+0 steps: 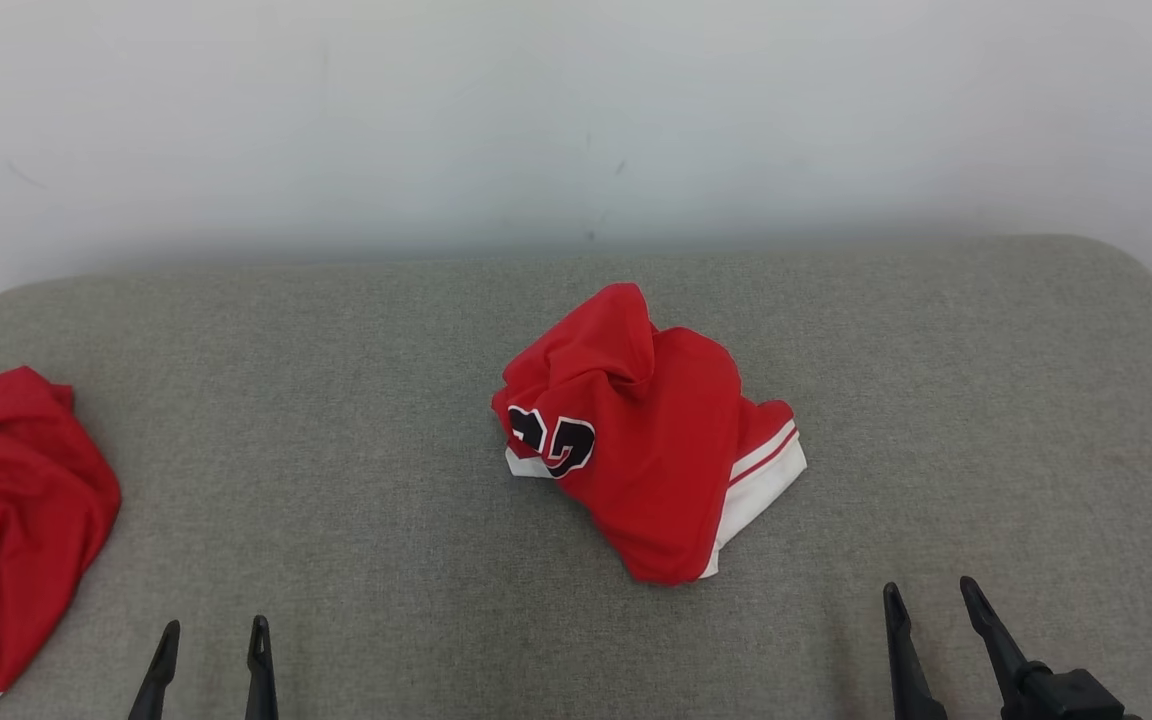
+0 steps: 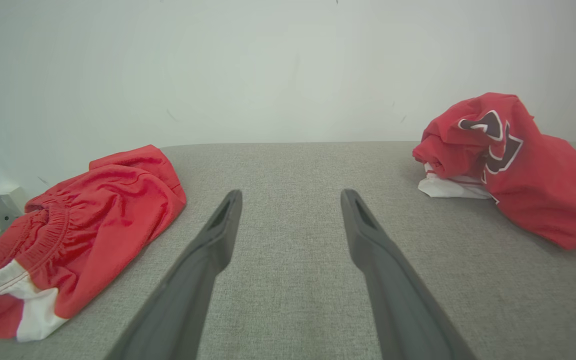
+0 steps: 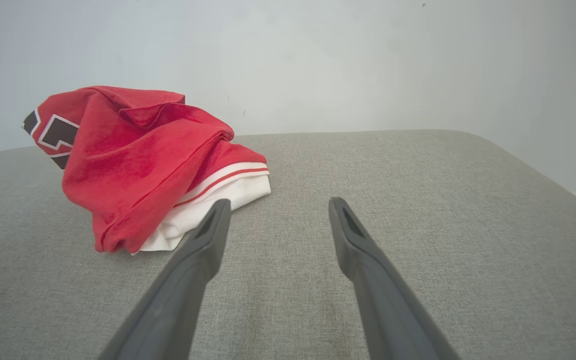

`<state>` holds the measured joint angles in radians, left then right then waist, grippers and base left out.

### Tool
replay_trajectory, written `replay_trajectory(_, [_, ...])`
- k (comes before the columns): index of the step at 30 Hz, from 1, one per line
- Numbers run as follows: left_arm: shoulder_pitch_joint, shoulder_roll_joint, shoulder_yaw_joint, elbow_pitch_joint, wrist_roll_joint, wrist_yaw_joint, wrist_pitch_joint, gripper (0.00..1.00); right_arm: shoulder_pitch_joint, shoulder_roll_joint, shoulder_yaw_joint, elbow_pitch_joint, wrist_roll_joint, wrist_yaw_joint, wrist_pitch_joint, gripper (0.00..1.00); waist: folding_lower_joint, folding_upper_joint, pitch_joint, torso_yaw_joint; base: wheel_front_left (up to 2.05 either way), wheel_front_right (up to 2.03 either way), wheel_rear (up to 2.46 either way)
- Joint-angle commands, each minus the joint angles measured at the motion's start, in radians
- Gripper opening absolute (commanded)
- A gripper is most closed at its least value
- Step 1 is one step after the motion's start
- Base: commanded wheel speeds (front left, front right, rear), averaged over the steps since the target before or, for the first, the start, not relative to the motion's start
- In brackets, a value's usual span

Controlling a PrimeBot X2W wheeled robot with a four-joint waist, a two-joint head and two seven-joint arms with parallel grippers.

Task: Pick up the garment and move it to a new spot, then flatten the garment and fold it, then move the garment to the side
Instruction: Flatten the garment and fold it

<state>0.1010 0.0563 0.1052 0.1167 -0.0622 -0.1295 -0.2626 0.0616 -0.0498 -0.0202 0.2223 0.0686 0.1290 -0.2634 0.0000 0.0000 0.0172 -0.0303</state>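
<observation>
Nearest you, the left pincer (image 1: 214, 625) and right pincer (image 1: 930, 588) both stand spread and empty over the tabletop (image 1: 356, 400). The garment (image 1: 656, 440) lies crumpled mid-tabletop, its black number (image 1: 551, 440) half folded under. The shorts (image 1: 6, 500) at far left are cut off in the head view; the left wrist view shows their waistband (image 2: 43, 227).
</observation>
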Motion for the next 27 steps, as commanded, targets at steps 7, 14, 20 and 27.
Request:
replay_trajectory(7, [-0.004,-0.003,-0.025,0.009,-0.003,0.000,-0.004,1.00,-0.010,-0.001,0.027,0.007,-0.001,0.003,-0.001,1.00,0.0000,0.0000,-0.003,0.042,0.00,0.00,0.00])
replay_trajectory(14, [-0.017,-0.004,-0.051,0.016,-0.009,0.000,-0.004,1.00,-0.121,-0.001,0.072,0.088,0.009,0.003,-0.001,1.00,0.0000,0.0000,0.013,0.093,0.00,0.00,0.00])
replay_trajectory(20, [-0.048,-0.005,-0.083,0.030,-0.022,0.000,-0.004,1.00,-0.273,-0.001,0.060,0.269,0.042,0.003,-0.001,1.00,0.0000,0.0000,0.043,0.151,0.00,0.00,0.00])
replay_trajectory(27, [-0.103,0.004,-0.129,0.063,-0.042,0.000,-0.004,1.00,-0.408,-0.001,0.034,0.468,0.077,0.003,-0.001,1.00,0.0000,0.0000,0.078,0.212,0.00,0.00,0.00])
